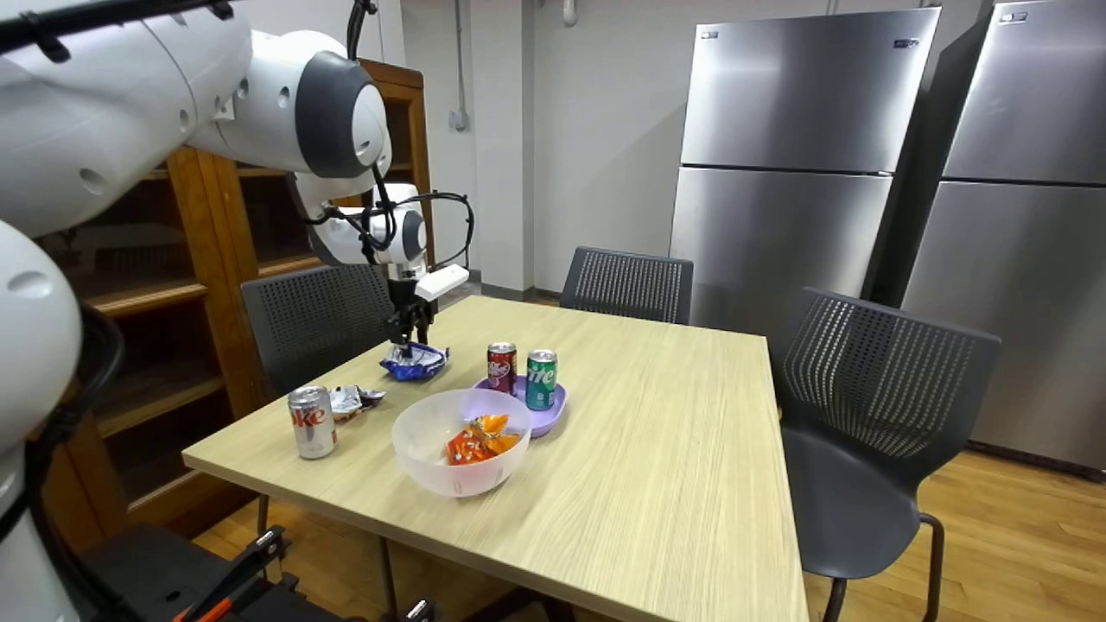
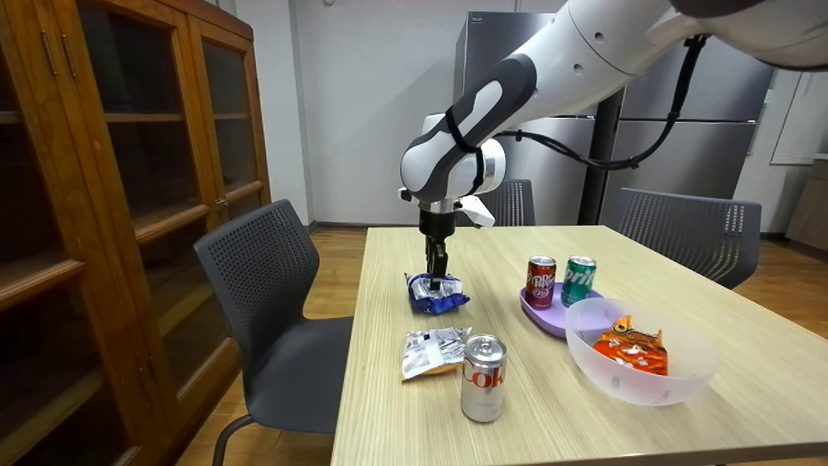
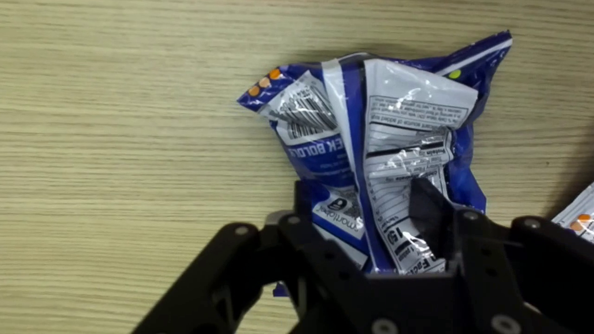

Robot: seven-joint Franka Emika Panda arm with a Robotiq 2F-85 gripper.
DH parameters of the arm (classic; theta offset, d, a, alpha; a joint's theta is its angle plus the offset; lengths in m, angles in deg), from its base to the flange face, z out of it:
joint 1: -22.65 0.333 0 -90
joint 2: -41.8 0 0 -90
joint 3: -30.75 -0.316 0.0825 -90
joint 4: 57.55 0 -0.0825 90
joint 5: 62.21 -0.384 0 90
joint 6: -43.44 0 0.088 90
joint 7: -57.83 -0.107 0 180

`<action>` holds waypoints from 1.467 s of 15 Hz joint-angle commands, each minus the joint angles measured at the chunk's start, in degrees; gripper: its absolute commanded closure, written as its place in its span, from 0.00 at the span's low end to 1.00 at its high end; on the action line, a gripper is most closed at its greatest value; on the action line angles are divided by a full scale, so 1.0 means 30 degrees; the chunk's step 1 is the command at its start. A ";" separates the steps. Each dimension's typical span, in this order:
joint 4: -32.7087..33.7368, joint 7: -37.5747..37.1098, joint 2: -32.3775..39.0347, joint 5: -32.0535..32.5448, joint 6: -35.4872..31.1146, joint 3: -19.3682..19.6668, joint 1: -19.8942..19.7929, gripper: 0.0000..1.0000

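A blue and white snack bag (image 1: 406,371) lies label side up on the wooden table; it shows in both exterior views (image 2: 441,304). My gripper (image 1: 416,341) points straight down over it (image 2: 436,278). In the wrist view the gripper (image 3: 364,202) is open, its two fingers apart over the near half of the bag (image 3: 325,155). The left finger is at the bag's left edge. The right finger lies over the white nutrition label. I cannot tell how firmly either touches. The bag's near end is partly hidden by the gripper.
A silver-backed snack bag (image 2: 432,349) and a Diet Coke can (image 2: 484,382) stand near the blue bag. A purple tray (image 2: 553,318) holds a Dr Pepper can (image 2: 540,281) and a Sprite can (image 2: 578,279). A translucent bowl (image 1: 462,484) holds an orange bag (image 1: 475,442). Chairs surround the table.
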 commanded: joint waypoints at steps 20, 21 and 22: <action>-0.2939 0.0440 -0.3972 -0.0359 -0.0985 -0.0679 -0.0940 1.00; -0.3619 0.0426 -0.4528 -0.0502 -0.1215 -0.0810 -0.1164 1.00; -0.4160 0.0588 -0.4985 -0.0813 -0.1377 -0.0899 -0.1316 1.00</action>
